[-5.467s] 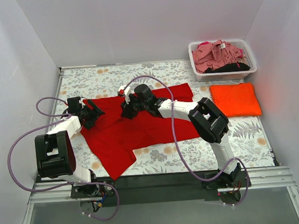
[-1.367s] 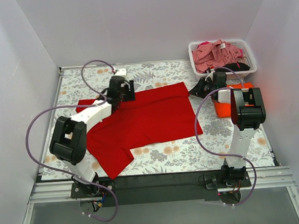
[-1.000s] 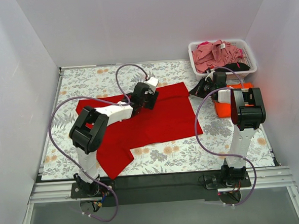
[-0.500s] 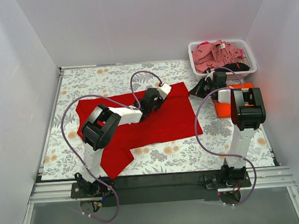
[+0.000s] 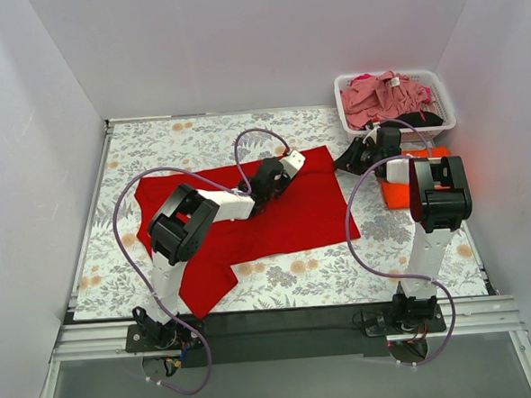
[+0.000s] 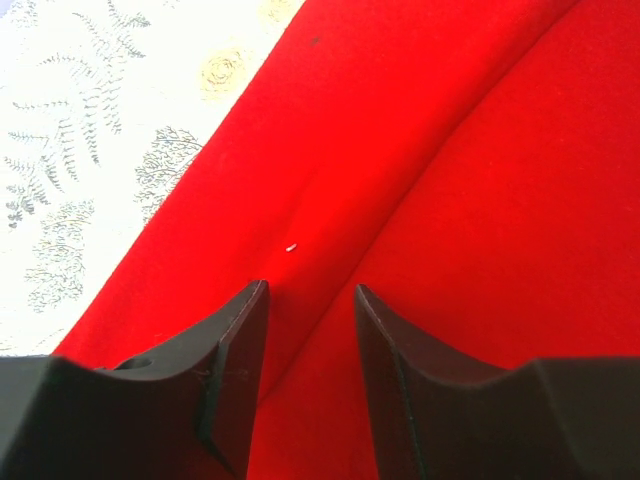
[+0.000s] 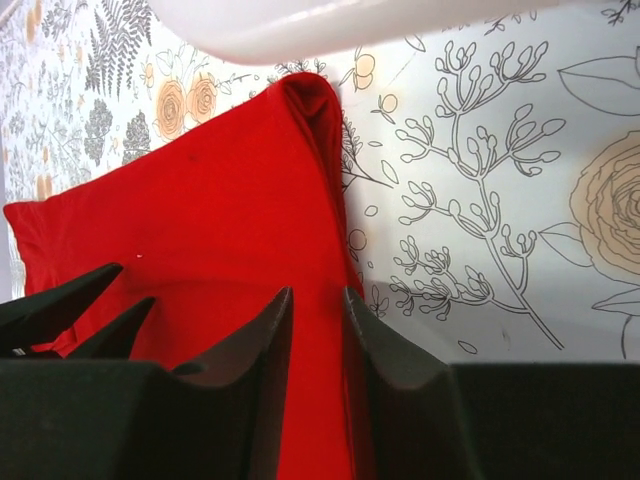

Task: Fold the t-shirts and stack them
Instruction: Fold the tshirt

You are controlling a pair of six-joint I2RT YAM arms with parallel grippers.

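Flattening stage: bright red short-sleeved cotton t-shirt (image 5: 293,211) spread on the floral-print table cloth (image 5: 181,136), already folded in half lengthwise.
Left gripper (image 6: 310,290) sits over the shirt's far middle, fingers apart, straddling a raised crease, nothing pinched. Right gripper (image 7: 316,292) is at the far right corner, jaws a narrow gap apart with the doubled hem lying in that gap; it doesn't look clamped. 1 folded bright orange tee (image 5: 393,195) lies right of the red one, partly behind the right arm; dusty pink tees (image 5: 381,93) wait in the white plastic lattice basket (image 5: 342,91). My read: next, smooth that crease, then both grippers need 2 matched edge grips to fold the shirt squarely.
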